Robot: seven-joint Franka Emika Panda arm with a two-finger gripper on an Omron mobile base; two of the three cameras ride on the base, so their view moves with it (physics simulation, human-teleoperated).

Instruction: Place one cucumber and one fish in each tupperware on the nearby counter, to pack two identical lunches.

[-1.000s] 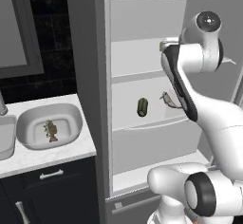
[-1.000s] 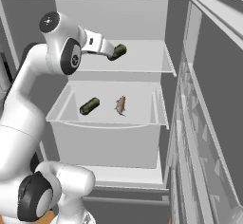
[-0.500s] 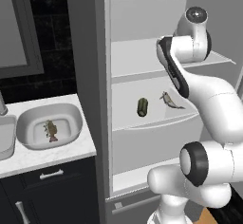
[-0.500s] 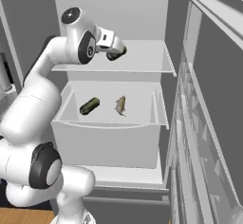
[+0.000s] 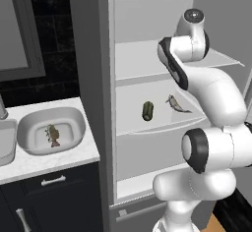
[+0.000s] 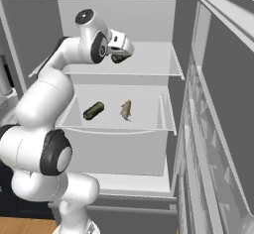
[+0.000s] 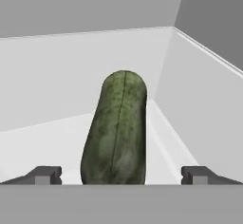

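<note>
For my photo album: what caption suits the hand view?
Open gripper lined up on a cucumber lying on a white fridge shelf.

Object: a dark green, mottled, blunt-ended cucumber (image 7: 116, 133), lying lengthwise away from the camera, its rounded far end uppermost in the frame, a faint seam down its middle.
Surface: a plain white fridge shelf (image 7: 42, 147) under the cucumber, flat and bare around it.
Walls: a pale grey back wall (image 7: 71, 71) across the top, meeting a darker grey side wall (image 7: 204, 109) at a corner on the upper right.
Pincer (image 7: 121, 174): two small dark grey fingertips (image 7: 45, 174) at the bottom, spread wide, one on either side of the cucumber's near end, neither touching it.
Position: the cucumber sits centred between the tips, near the side wall but apart from it.
</note>
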